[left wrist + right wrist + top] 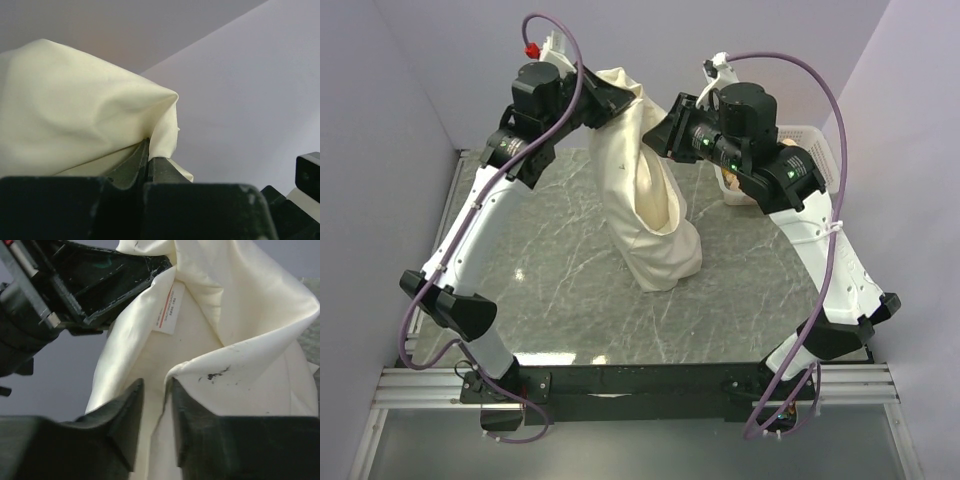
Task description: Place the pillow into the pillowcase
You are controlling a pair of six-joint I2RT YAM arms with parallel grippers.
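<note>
- The pillowcase [655, 230] hung in a long drape from the left gripper [148, 151], high above the table [560, 290]. Its lower end bunched and rested on the marbled tabletop between the two arms.
- The left gripper was clenched on the top edge of the pillowcase. In the left wrist view its two fingers met with a pinch of cream cloth caught between them, and the rest of the cloth billowed off to the left.
- The right gripper [156, 386] stood just beside the hanging cloth, at its open mouth and a little below the left gripper.
- Its jaws were parted by a narrow gap and clamped nothing. A folded edge of the pillowcase, marked with a few dark smudges, ran down into that gap and lay against the inner side of one finger.
- Inside the mouth a matte cream face [190, 340] showed, with a small sewn label [167, 310] bearing a red stripe. Whether that was the pillow or the pillowcase's own inside could not be told.
- A white basket [815, 140] sat at the far right of the table, behind the right arm.
</note>
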